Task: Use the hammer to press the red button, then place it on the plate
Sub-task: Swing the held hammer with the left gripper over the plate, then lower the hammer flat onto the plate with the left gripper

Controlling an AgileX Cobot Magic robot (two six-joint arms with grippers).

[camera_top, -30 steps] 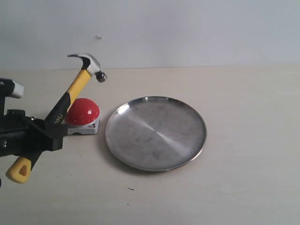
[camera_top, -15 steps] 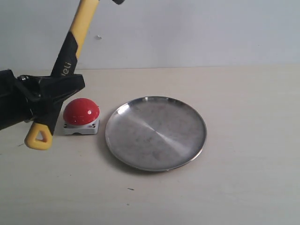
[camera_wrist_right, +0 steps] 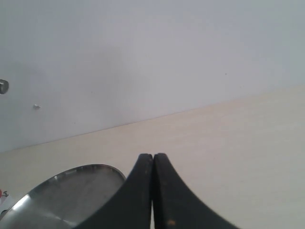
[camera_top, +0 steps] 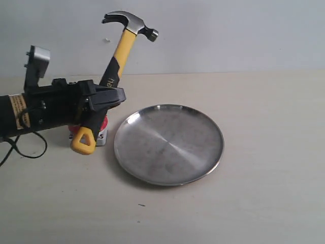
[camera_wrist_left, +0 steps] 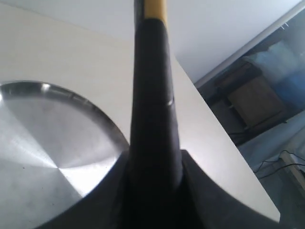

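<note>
My left gripper [camera_top: 105, 97] is shut on the black grip of the hammer [camera_top: 122, 48]. The hammer stands steeply tilted, with its dark head [camera_top: 131, 22] high against the wall and its yellow loop [camera_top: 83, 141] low by the table. The red button [camera_top: 104, 124] is mostly hidden behind the gripper and the loop; only a red sliver and a corner of its base show. The silver plate [camera_top: 168, 144] lies just right of it, with nothing on it. In the left wrist view the hammer handle [camera_wrist_left: 155, 95] rises from my left gripper [camera_wrist_left: 155, 160] beside the plate [camera_wrist_left: 47, 138]. My right gripper [camera_wrist_right: 153, 156] is shut on nothing, near the plate [camera_wrist_right: 71, 191].
A pale wall stands behind the light wooden table [camera_top: 264, 193]. The left arm's black body [camera_top: 40, 109] stretches in from the left edge with a cable looping under it. The right arm is out of the exterior view.
The left arm has swung right with the hammer. The hammer head, above the frame half a second ago, is back in view. The gripper and the loop now cover most of the button.
</note>
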